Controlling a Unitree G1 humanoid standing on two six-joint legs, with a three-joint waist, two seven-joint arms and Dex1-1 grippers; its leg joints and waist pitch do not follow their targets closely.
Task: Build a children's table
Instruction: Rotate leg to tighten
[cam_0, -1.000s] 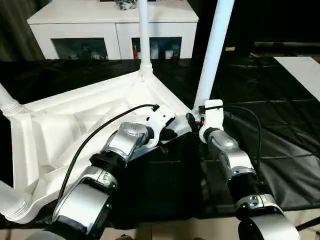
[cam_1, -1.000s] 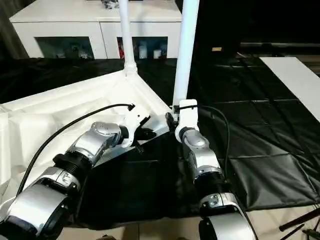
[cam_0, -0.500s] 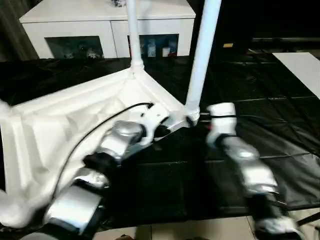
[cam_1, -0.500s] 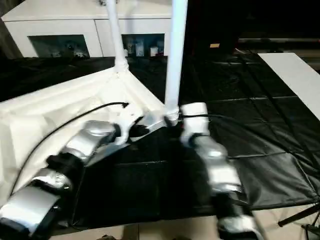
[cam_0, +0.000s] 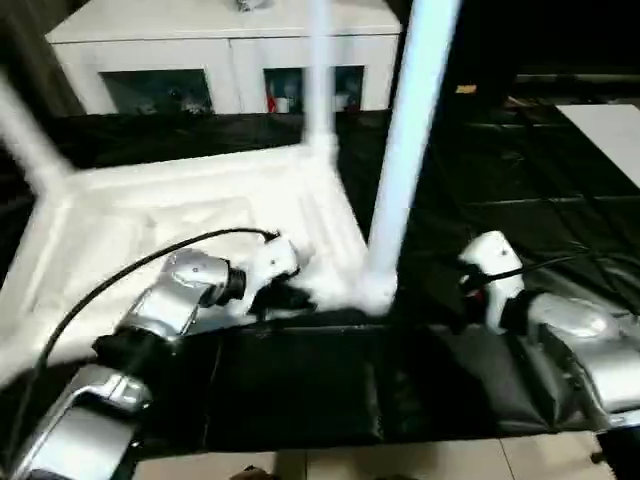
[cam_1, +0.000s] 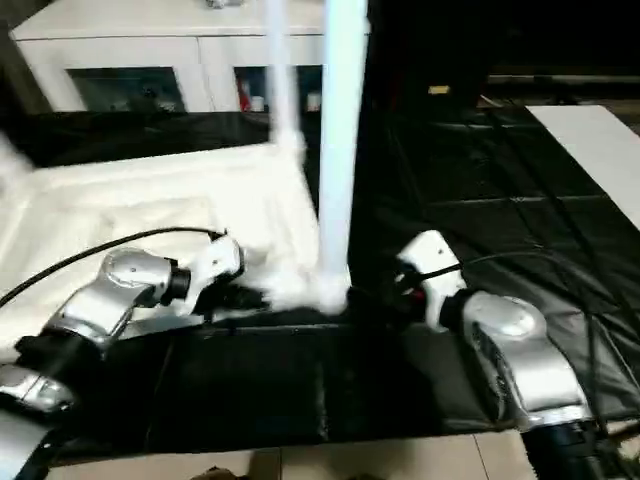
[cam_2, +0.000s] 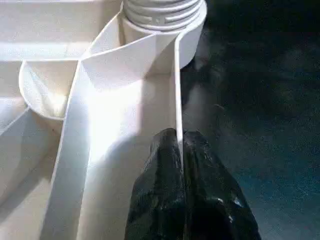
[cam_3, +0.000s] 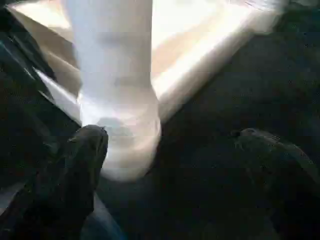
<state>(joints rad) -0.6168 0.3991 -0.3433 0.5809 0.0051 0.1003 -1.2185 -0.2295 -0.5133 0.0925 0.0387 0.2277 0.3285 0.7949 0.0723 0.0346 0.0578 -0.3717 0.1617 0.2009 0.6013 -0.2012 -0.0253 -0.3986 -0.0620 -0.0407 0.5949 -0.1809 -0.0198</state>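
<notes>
Children's table (cam_0: 190, 215) lying inverted mid-frame on worktop (cam_0: 560, 170); three legs standing visible. Left tool (cam_2: 181, 150) pinching its rim; right tool (cam_3: 170, 145) gaping, empty. Fourth corner unverifiable.

Two silver robot forearms reach forward. The left black two-fingered end effector (cam_2: 180, 150) is pinched closed on a thin white plastic rib (cam_2: 176, 85). The right end effector (cam_3: 170, 150) hangs spread wide, black fingers (cam_3: 82, 160) well apart, holding nothing.

children's table (cam_0: 200, 215) motion-blurred, upright legs (cam_0: 410, 150) cut by top edge, cabinet (cam_0: 230, 60) contents indistinct
</notes>
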